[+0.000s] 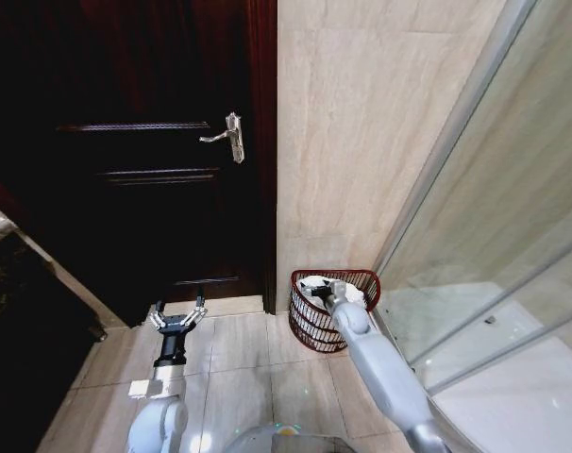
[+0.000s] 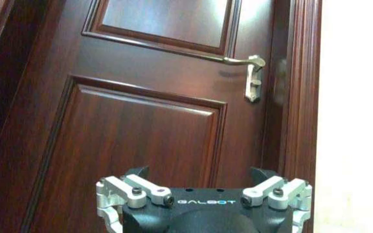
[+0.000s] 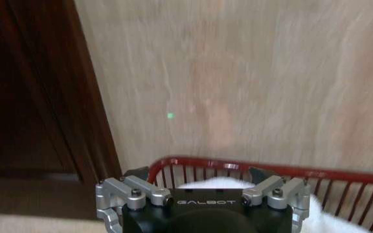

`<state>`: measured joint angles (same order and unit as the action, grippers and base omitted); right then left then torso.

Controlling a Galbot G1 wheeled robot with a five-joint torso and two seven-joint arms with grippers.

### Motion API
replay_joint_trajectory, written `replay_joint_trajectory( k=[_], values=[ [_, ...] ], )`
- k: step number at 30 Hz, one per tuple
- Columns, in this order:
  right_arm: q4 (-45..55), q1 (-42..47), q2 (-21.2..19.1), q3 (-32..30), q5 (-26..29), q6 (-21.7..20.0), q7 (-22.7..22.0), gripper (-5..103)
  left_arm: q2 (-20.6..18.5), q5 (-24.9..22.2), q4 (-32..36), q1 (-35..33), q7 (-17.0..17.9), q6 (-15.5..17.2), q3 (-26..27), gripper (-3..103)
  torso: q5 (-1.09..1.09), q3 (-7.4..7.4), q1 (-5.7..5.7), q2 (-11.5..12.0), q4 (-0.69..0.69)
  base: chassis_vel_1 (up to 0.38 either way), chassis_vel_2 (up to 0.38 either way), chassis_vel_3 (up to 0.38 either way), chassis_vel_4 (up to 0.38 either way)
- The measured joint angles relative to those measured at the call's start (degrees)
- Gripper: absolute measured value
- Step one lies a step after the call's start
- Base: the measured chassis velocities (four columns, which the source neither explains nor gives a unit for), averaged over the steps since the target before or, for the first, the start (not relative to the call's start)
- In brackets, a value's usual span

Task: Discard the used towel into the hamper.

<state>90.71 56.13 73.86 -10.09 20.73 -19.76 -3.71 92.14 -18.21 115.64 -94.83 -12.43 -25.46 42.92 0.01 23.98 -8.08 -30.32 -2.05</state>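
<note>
In the corner between door (image 1: 144, 160) and glass shower wall (image 1: 494, 283), the hamper (image 1: 310, 321) stands on the floor; right hand (image 1: 316, 291) is over its rim, fingers spread, with the white towel (image 3: 215, 183) lying inside, just below and apparently released. Towel looks soft, light and limp; pinch a bunched fold if regrasping. Left hand (image 1: 178, 321) waits open by the door.

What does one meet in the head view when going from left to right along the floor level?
Left pincer, open, in front of the dark wooden door → the hamper with the white towel in it and the right pincer over it → the glass shower panel.
</note>
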Motion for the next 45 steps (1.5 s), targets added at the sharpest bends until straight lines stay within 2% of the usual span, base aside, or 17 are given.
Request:
replay_joint_trajectory(
  k=[2,5,6,9,13,15,17,18,21,27,31,34,41,45],
  values=[
    [1.82,1.43,-0.15,-0.80,-1.08,1.12,-0.09,100,0.00,0.10,0.00,0.04,0.02,0.09,-0.14,100,0.00,0.00,0.00,0.00,0.00,0.000,0.000,0.000,0.000],
    [7.23,6.28,-0.42,-3.28,-4.51,6.04,-1.66,100,0.00,0.41,-0.22,0.22,0.11,0.33,-0.48,100,0.00,-0.01,0.00,0.00,-0.01,0.000,0.000,0.000,0.000],
    [7.23,6.28,-0.42,-3.28,-4.51,6.04,-1.66,100,0.00,0.41,-0.22,0.22,0.11,0.33,-0.48,100,0.00,-0.01,0.00,0.00,-0.01,0.000,0.000,0.000,0.000],
    [10.99,11.14,-0.21,-5.83,-7.94,11.20,-4.74,100,-0.01,1.06,-0.35,0.28,0.16,1.01,-0.90,100,0.00,0.00,0.00,0.00,0.01,0.000,0.000,0.000,0.000],
    [17.64,18.04,1.10,-9.77,-9.04,12.33,-6.87,100,-0.05,1.79,-0.51,0.42,0.29,3.45,-1.46,100,0.00,-0.01,0.01,0.00,-0.01,0.000,0.000,0.000,0.000],
    [19.35,20.46,1.89,-11.67,-10.26,13.08,-6.87,100,-0.29,1.86,-0.64,0.51,0.22,4.16,-1.55,100,0.00,-0.01,0.01,0.00,0.01,0.000,0.000,0.000,0.000],
    [21.51,24.51,3.87,-15.99,-14.10,16.42,-5.71,100,-1.27,1.54,-0.96,0.90,-0.73,5.23,-1.75,100,0.00,-0.01,0.01,-0.01,0.01,0.000,0.000,0.000,0.000],
    [21.51,24.51,3.87,-15.99,-14.10,16.42,-5.71,100,-1.27,1.54,-0.96,0.90,-0.73,5.23,-1.75,100,0.00,-0.01,0.01,-0.01,0.01,0.000,0.000,0.000,0.000],
    [23.87,29.48,5.84,-21.33,-18.16,21.56,-4.12,100,-3.40,1.21,-1.07,1.69,-2.44,6.57,-2.29,100,-0.01,-0.01,0.01,-0.02,0.01,0.000,0.000,0.000,0.000],
    [27.98,35.88,6.60,-23.67,-17.95,24.34,-3.68,100,-5.36,0.56,0.01,2.02,-3.03,8.04,-2.95,100,-0.02,-0.01,0.01,-0.02,0.02,0.000,0.000,0.000,0.000],
    [31.24,39.56,8.11,-24.41,-17.28,24.58,-3.31,100,-3.84,1.27,2.76,-0.87,-5.43,9.10,-1.17,100,-0.01,0.14,-0.12,-0.30,-0.03,0.000,0.000,0.000,0.000],
    [32.76,41.49,9.09,-26.37,-17.21,24.39,-2.31,100,-3.48,2.11,3.33,-1.48,-5.61,9.31,-1.13,100,-0.01,0.40,-0.35,-0.82,0.01,0.000,0.000,0.000,0.000],
    [33.44,44.51,8.35,-31.57,-15.36,26.72,-1.63,100,-2.00,4.21,3.47,-1.00,-5.13,9.86,-1.75,100,-0.01,1.50,-1.01,-2.57,0.02,0.000,0.000,0.000,0.000],
    [32.48,45.88,6.94,-33.68,-13.30,28.80,-1.13,100,-0.82,5.32,2.97,-0.49,-4.96,8.83,-2.00,100,-0.01,2.17,-1.45,-3.67,0.02,0.000,0.000,0.000,0.000]
  ],
)
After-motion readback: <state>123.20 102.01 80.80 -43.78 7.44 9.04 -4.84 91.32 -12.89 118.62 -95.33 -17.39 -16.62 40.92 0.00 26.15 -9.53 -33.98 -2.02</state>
